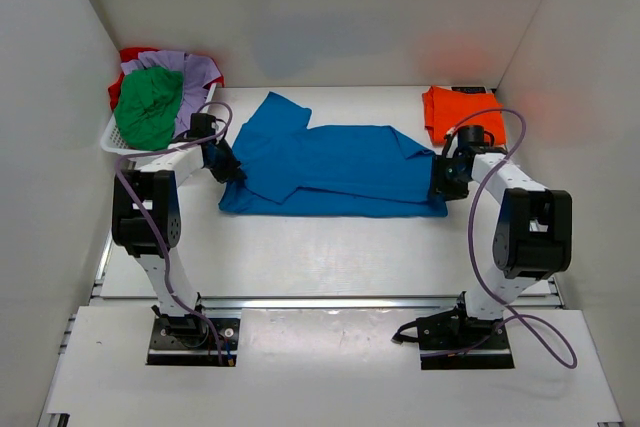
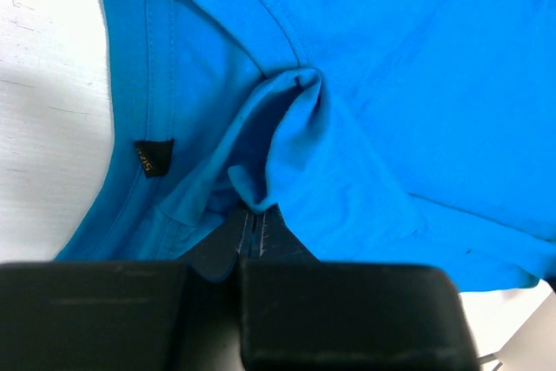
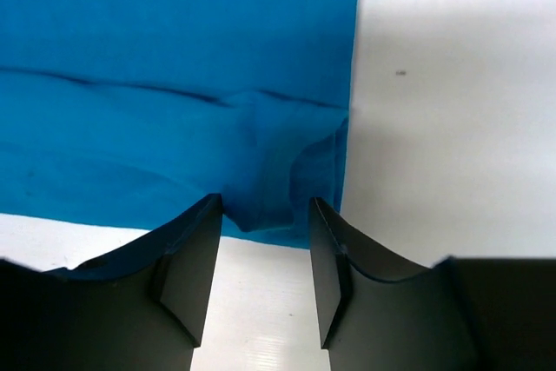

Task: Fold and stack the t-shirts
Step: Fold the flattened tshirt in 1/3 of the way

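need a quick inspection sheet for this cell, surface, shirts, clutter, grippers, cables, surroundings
surface: white table, bare in front of the blue shirt
job's things: blue t-shirt lying partly folded mid-table; orange t-shirt folded at the far right; green t-shirt, lavender t-shirt and red t-shirt heaped in the white basket at the far left
clutter: nothing seen
grippers: left gripper shut on the blue t-shirt near its collar; right gripper open, fingers apart around the shirt's opposite edge
cables: purple cables loop along both arms, the right one trailing by its base
surroundings: plain white walls on three sides
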